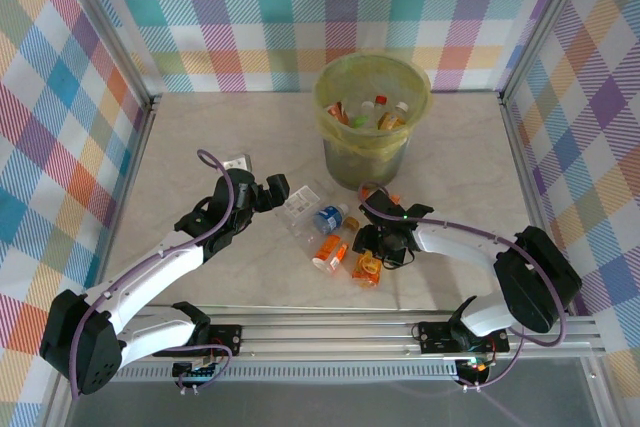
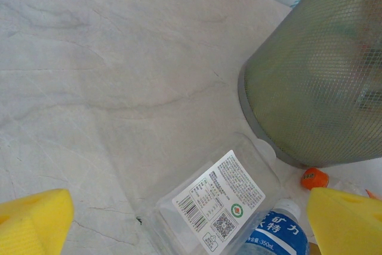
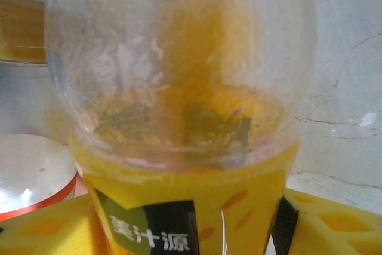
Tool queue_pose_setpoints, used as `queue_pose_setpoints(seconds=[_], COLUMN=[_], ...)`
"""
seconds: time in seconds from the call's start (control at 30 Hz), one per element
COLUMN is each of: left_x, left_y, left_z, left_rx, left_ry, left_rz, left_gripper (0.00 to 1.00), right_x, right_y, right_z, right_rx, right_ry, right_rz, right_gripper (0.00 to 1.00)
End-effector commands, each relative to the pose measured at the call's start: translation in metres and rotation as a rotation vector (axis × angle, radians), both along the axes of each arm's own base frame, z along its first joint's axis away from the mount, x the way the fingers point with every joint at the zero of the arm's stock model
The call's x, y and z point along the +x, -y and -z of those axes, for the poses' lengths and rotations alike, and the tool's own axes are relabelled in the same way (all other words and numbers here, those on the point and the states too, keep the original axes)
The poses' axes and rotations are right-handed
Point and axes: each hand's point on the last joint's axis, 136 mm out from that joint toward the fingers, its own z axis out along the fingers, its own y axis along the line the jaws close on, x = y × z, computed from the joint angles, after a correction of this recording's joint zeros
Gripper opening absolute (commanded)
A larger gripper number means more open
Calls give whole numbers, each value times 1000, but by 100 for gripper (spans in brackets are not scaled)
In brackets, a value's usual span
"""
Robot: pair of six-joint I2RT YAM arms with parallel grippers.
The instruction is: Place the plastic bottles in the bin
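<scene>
The bin (image 1: 366, 161) stands at the back of the table with several plastic bottles (image 1: 380, 115) inside. In front of it lie a clear box with a white label (image 1: 303, 207), a blue-label bottle (image 1: 329, 217), an orange bottle (image 1: 330, 250) and a yellow-label bottle (image 1: 367, 268). My left gripper (image 1: 284, 193) is open just left of the clear box (image 2: 218, 198), and the blue-label bottle (image 2: 280, 231) lies beside that. My right gripper (image 1: 371, 250) is closing on the yellow-label bottle (image 3: 191, 117), its yellow pads (image 3: 334, 225) at both sides of the label.
An orange cap (image 2: 314, 177) shows at the foot of the bin's mesh wall (image 2: 322, 76). Another bottle's red-rimmed end (image 3: 30, 174) lies close on the left of the yellow-label bottle. Checked walls and metal posts enclose the table (image 1: 200, 147).
</scene>
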Motion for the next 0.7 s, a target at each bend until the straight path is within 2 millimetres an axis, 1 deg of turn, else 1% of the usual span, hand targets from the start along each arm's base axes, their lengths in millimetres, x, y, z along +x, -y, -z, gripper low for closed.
queue_pose_setpoints(seconds=[0.0,0.1,0.2,0.33,0.5,0.67], left_x=[3,3,3,3,4,4], left_y=[-1,-1,-2,-2,-2,-3], left_z=[-2,-3,-3,-2,-2,-1], left_rx=[-1,-2,0,1,2,5], left_ry=[6,7,8,6,6,5], left_rz=[-8,-8,-9,-10,-11,-13], left_gripper=[100,100,100,100,100,100], right_x=[-6,-6,-6,-6,-6,-4], right_y=[9,7,5,1,-3,-5], right_z=[11,14,16,15,3,-20], right_rx=[-49,-50,-46,-34,-21,7], right_ry=[-29,-39,-46,-53,-41,3], right_rz=[-14,-21,-28,-50,-87,-123], right_gripper=[68,67,63,57,48,45])
